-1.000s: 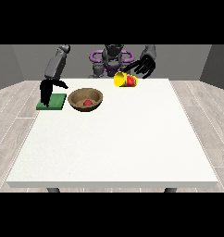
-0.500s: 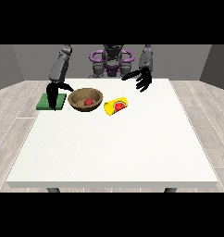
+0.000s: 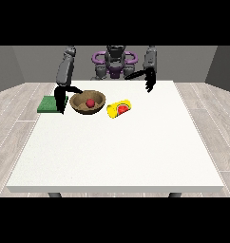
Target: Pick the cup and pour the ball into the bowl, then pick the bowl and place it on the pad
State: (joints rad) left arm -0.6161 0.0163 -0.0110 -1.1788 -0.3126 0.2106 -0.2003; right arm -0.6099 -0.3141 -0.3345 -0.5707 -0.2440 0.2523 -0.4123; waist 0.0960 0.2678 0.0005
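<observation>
Table (image 3: pixel 117 152): large, white, its near half bare of things.
Cup (image 3: pixel 119 108): yellow, lying on its side on the table just right of the bowl, red patch showing on its outside — not held by either hand.
Bowl (image 3: pixel 88 102): brown, upright on the table, between the pad and the cup.
Ball (image 3: pixel 90 102): red, resting inside the bowl.
Pad (image 3: pixel 49 104): green, flat near the table's left edge, just left of the bowl, partly behind the hand there.
Hand at the view's left (image 3: pixel 62 100): black, hanging down between pad and bowl, thumb stretched towards the bowl's rim; holds nothing; cannot tell whether touching the rim.
Hand at the view's right (image 3: pixel 149 82): raised over the table's far edge, well apart from the cup — fingers spread and pointing down, nothing in them.
</observation>
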